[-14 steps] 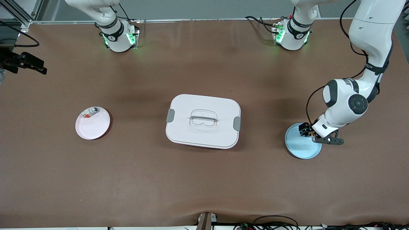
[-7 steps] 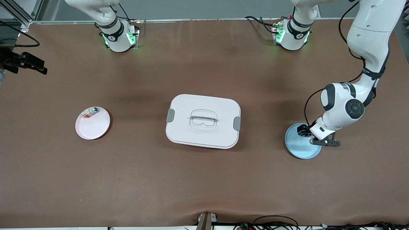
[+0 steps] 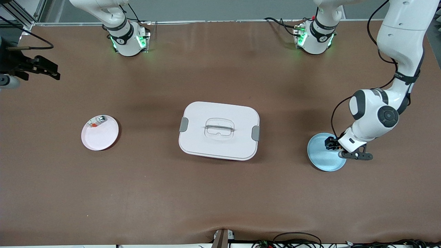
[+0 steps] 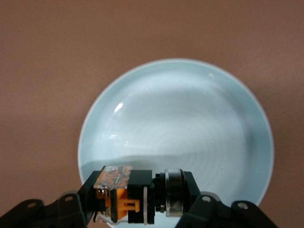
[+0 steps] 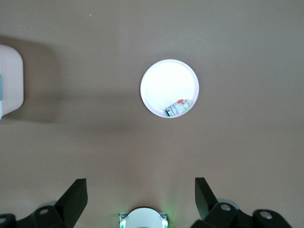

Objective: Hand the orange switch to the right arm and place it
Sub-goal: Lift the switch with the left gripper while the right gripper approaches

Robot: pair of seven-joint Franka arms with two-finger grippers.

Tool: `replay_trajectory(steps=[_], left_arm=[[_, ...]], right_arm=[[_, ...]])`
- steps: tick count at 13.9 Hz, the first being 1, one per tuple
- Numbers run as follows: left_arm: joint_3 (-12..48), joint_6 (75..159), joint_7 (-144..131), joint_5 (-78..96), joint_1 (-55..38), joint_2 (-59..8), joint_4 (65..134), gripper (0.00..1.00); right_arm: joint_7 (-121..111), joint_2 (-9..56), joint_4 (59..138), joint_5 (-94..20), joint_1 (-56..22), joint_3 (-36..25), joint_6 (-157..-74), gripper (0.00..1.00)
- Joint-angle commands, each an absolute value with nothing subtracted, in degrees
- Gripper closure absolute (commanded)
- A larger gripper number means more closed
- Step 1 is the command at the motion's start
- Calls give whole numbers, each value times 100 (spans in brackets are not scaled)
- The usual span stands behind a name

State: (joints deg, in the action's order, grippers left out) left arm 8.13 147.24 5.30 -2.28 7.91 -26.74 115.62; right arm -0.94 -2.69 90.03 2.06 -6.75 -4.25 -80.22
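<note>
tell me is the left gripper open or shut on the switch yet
Shut on it. In the left wrist view the left gripper has the orange switch clamped between its fingers, over the blue plate.

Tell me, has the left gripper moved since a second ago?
Yes. The left gripper, shut on the orange switch, shifted slightly over the blue plate, toward the front camera.

Brown matte tabletop (image 3: 206, 199) filling the scene, slightly creased near the front camera, grey wall strip (image 3: 220, 10) along its top edge, aluminium frame rail (image 3: 20, 15) at the right arm's end, cables (image 3: 296, 241) along the nearest edge, soft even light
</note>
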Motion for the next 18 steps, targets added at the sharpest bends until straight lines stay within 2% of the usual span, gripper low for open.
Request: replay_trajectory(steps=[1,4,6,8,12,14,16,18], left_arm=[[1080,13978,361,95,835,-1848,11532,100],[1405,12127,-358,544,817,-1512,10490,100],[1686,11018,-1103,571,800,-1520,9689,100],[2116,10409,-1903,737,800,-1529,9213,100],[2985,10143,-3624,1423,730,-1582,8746,100],[3330,10143,-5012,1625,520,-1765,8465,100],[3384,10204,-6165,2299,230,-1889,8184,100],[3384,10422,-6625,2801,36,-1898,8165,100]], right_arm=[[-62,-220,8965,246,-906,-483,-8068,0],[-53,-211,8956,228,-1036,-466,-8068,0],[244,-211,8790,255,-1483,-466,-8069,0],[849,-211,8719,246,-1949,-466,-8016,0],[2080,-211,8868,-349,-2644,-466,-8146,0],[2713,-237,9183,-1016,-2672,-466,-8602,0],[3206,-429,9831,-1571,-2846,-466,-9408,0],[3523,-964,10893,-1879,-3215,-466,-10829,0]])
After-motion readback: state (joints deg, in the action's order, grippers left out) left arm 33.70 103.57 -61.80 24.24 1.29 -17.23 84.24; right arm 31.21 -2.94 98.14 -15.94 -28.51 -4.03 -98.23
